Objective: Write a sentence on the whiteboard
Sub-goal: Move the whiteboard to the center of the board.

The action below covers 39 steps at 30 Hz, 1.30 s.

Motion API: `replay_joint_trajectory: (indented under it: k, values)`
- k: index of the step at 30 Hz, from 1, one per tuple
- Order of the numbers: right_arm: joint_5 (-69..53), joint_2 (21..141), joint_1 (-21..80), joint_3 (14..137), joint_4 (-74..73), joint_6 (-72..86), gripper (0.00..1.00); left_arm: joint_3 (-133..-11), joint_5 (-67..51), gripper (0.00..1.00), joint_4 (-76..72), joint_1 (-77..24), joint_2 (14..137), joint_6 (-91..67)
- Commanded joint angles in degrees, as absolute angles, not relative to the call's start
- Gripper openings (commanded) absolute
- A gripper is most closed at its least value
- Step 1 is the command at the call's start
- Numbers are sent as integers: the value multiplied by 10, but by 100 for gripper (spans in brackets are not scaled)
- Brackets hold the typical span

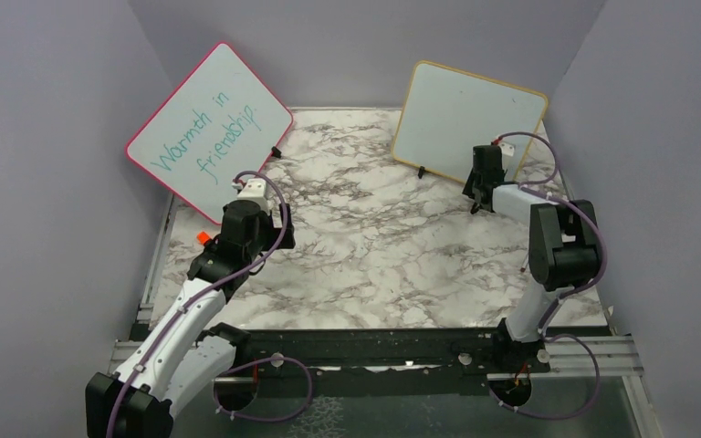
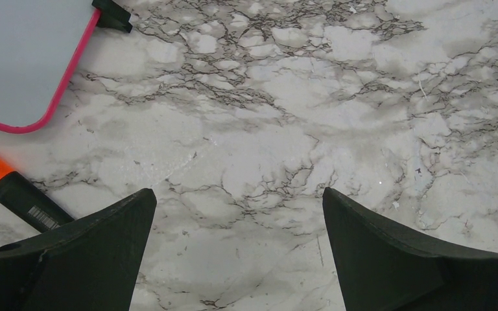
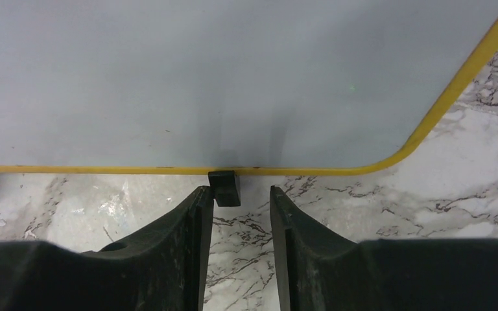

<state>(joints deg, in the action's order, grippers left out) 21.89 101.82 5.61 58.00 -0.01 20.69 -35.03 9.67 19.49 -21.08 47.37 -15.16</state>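
Standing at the far right of the grey-veined marble-patterned desk [image 1: 374, 246], the small rectangular yellow-framed whiteboard [image 1: 467, 119] rests on its black feet [image 3: 224, 188], tilted in the overhead view, and its white face is bare of writing. The right tool [image 3: 240, 210] sits straight in front of its lower edge, just short of one foot, its fingers a little apart with nothing between them. The left tool [image 2: 237, 194] hovers over the desk's left side, spread wide and empty.

What the next move likely turns on is the black-barrelled marker with an orange cap [image 2: 16, 191]. It lies flat just beside the left tool, off its left finger, with its long axis on a diagonal and the cap end toward the pink-framed board with teal lettering [image 1: 208, 128]. The left arm is clearly the nearer to it; the right arm is the nearer to the whiteboard, well apart from the marker.

By count: two boards, one marker, two arms, and two feet under the yellow frame in the right wrist view.
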Motion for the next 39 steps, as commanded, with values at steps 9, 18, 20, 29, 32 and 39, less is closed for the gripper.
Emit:
replay_joint_trajectory:
  k: [9, 18, 20, 29, 32, 39]
  values:
    - [222, 1062, 58, 616, 48, 156, 22, -368, 90, 99, 188, -212, 470, -135]
    - [131, 1014, 60, 575, 36, 118, 1, -367, 88, 99, 185, -212, 459, -134]
    - [106, 986, 62, 549, 41, 109, 1, -368, 87, 99, 185, -212, 454, -134]
    - [34, 877, 99, 461, 3, 97, 1, -367, 86, 99, 185, -213, 431, -132]
    - [28, 845, 129, 439, -23, 103, 0, -366, 85, 99, 185, -213, 424, -132]
    - [28, 789, 218, 397, -45, 137, 0, -365, 88, 99, 188, -213, 413, -132]
